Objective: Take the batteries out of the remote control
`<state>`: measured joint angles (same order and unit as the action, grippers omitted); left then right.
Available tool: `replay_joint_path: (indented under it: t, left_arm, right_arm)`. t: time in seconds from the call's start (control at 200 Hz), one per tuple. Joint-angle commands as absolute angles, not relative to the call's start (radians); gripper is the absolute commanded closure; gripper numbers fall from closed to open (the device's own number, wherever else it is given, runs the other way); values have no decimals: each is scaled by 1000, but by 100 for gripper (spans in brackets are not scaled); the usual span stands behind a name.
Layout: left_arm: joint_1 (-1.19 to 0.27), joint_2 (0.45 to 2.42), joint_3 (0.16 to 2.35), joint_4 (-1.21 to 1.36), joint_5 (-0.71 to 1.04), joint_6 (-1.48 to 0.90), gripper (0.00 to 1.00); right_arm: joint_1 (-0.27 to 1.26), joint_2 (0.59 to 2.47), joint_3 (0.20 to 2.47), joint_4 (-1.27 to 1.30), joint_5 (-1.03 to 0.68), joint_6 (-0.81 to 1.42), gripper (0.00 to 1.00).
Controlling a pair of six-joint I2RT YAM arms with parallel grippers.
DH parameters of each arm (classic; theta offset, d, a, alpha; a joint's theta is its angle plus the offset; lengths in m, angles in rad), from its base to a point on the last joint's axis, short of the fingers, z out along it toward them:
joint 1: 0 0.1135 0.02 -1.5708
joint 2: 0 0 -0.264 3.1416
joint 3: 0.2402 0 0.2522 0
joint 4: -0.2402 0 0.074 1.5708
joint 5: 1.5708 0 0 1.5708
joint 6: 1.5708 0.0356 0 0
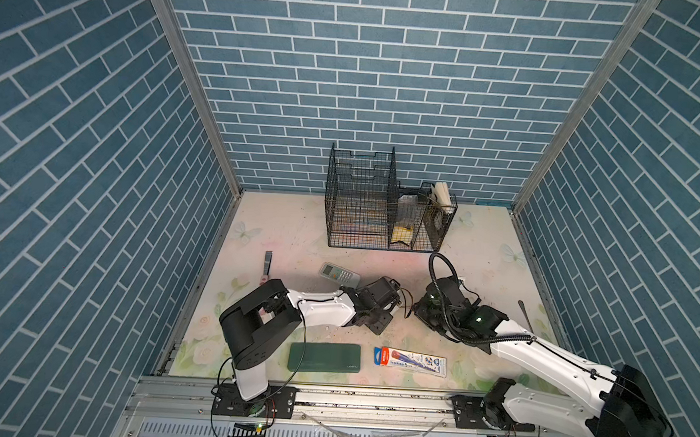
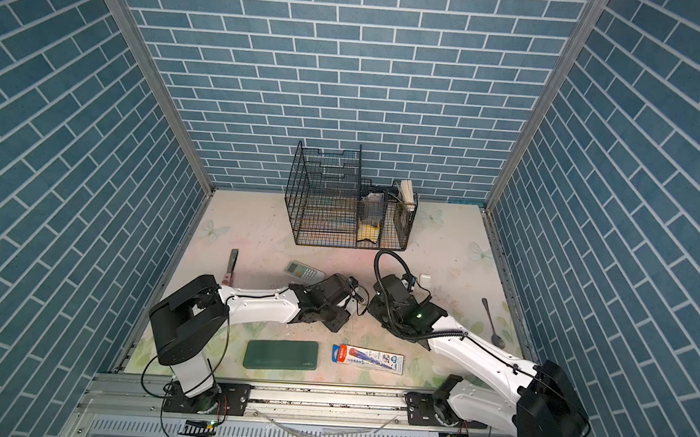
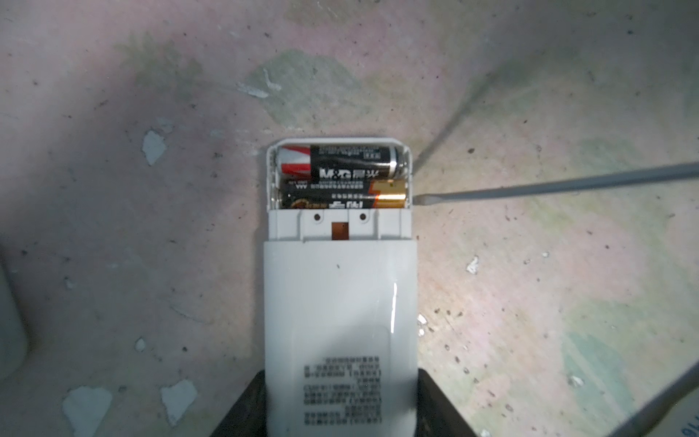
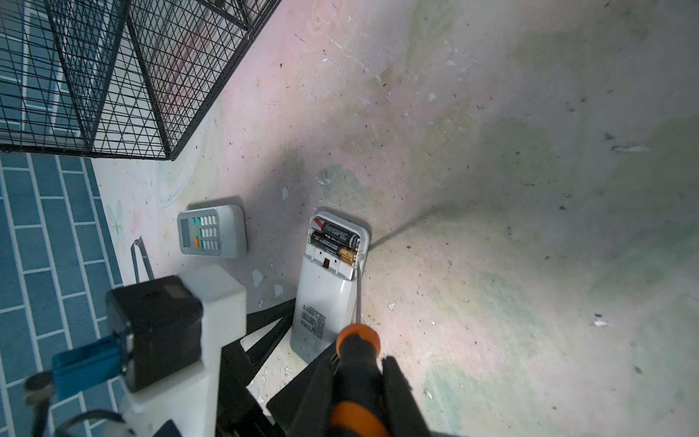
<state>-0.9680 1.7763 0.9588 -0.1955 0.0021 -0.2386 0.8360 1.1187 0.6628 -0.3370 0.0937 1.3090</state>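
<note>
Mid-frame in both top views, I see the left arm (image 1: 322, 309) and right arm (image 1: 515, 344) meeting wrist to wrist, their bulk covering what they hold; only a second remote (image 1: 338, 274) lies in plain sight just above them. The left wrist view shows the left gripper (image 3: 340, 412) clamped across the white remote control (image 3: 340, 302). Its compartment is uncovered, with two batteries (image 3: 340, 178) seated side by side and a screwdriver (image 3: 529, 185) with its tip at the compartment's outer wall. Only the right wrist view shows the right gripper (image 4: 357, 374) pinching the screwdriver's orange-and-black handle.
</note>
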Motion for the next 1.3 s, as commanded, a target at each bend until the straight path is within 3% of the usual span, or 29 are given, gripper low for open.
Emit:
replay_joint_path:
  t: [0.0,1.295]
  left_arm:
    - [-966,1870,884,-344,90,-259,68]
    - [-967,1873,877,-351,81,-266,68]
  right_arm:
    - [841,1102,715,-327,118,1302,100]
    - [839,1097,693,-377,132,1304,100]
